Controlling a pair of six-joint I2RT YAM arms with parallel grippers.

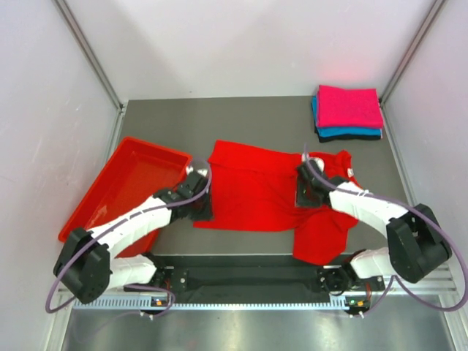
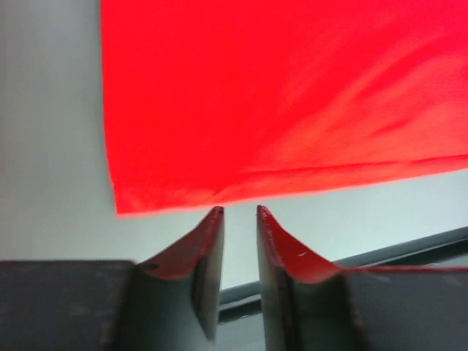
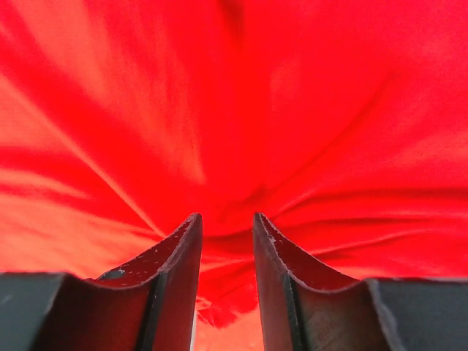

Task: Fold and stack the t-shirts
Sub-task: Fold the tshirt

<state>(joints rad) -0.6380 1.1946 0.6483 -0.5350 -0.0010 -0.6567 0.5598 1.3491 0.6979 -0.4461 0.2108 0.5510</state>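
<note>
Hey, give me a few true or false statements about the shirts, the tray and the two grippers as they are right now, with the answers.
1. The pink shirt lies folded on top of the teal shirt. True.
2. The red shirt lies inside the tray. False: it is spread on the table, to the right of the tray.
3. The left gripper is clamped on the red shirt. False: its jaws stand apart with nothing between them, and the shirt's edge is just ahead.
4. The tray sits on the left side of the table. True.
5. The right gripper is over the red shirt. True.
</note>
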